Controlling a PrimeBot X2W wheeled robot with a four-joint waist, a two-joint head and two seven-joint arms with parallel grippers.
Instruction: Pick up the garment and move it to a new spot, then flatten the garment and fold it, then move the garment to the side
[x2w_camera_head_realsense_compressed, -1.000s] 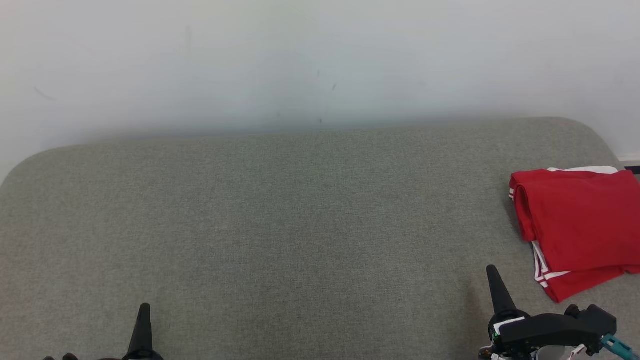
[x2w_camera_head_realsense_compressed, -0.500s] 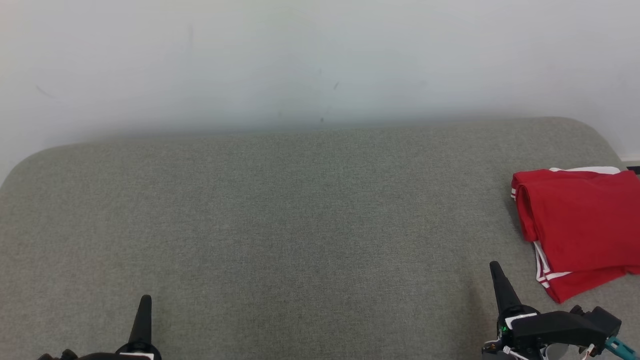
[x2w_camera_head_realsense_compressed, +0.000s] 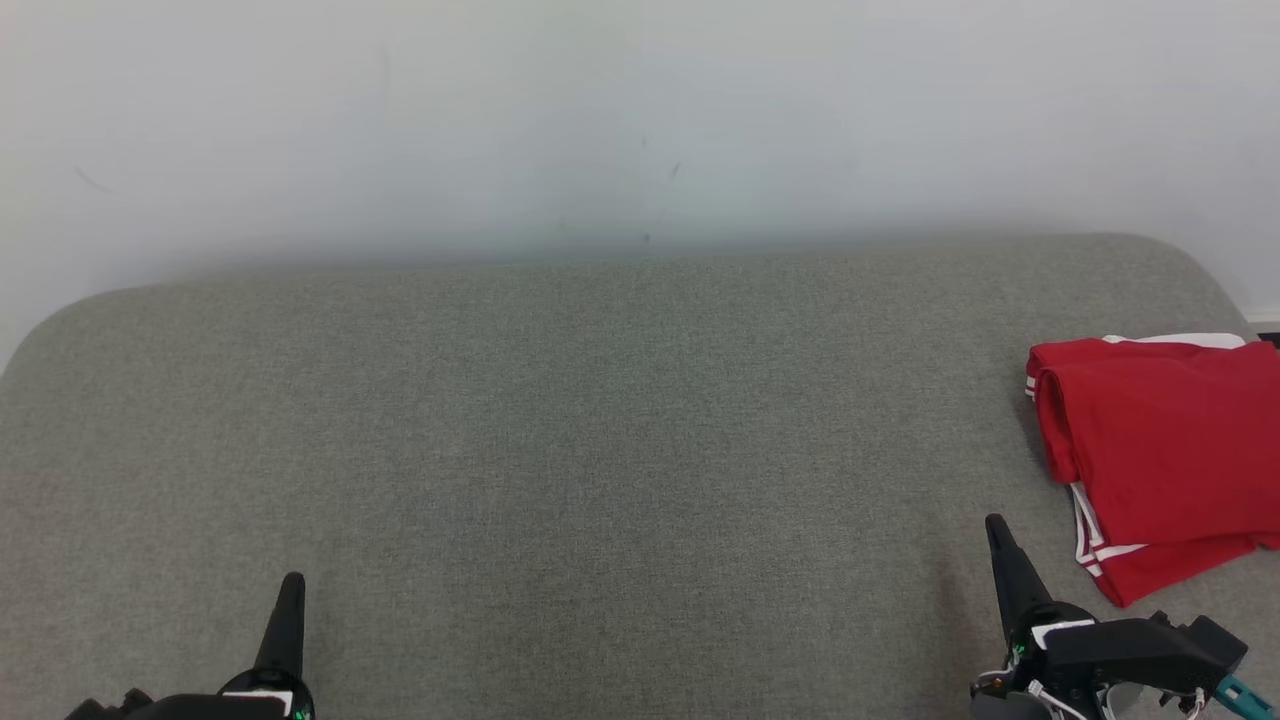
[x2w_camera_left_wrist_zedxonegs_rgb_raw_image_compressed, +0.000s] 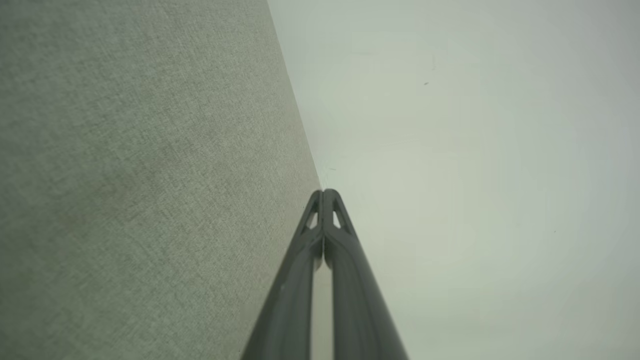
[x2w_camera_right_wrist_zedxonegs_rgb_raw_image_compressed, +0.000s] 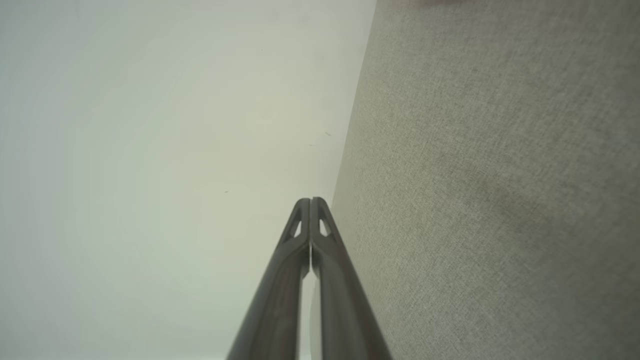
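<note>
The garment (x2w_camera_head_realsense_compressed: 1160, 455) is red with white stripes and lies folded at the right edge of the grey fabric surface (x2w_camera_head_realsense_compressed: 600, 430). My right gripper (x2w_camera_head_realsense_compressed: 995, 525) stands at the lower right, just left of the garment and apart from it, shut with nothing in it. At the lower left my left gripper (x2w_camera_head_realsense_compressed: 292, 582) is shut and empty too. In the left wrist view the left gripper (x2w_camera_left_wrist_zedxonegs_rgb_raw_image_compressed: 323, 192) has its tips pressed together. The right wrist view shows the right gripper (x2w_camera_right_wrist_zedxonegs_rgb_raw_image_compressed: 311, 201) the same way, over the grey surface (x2w_camera_right_wrist_zedxonegs_rgb_raw_image_compressed: 490, 175).
A pale wall (x2w_camera_head_realsense_compressed: 640, 120) rises behind the grey surface. The surface has rounded far corners, and its right edge runs close behind the garment. A wide stretch of bare grey fabric lies between the two grippers.
Both grippers have crept a little further up the head view. The garment has not been touched; the whole picture shifted slightly.
</note>
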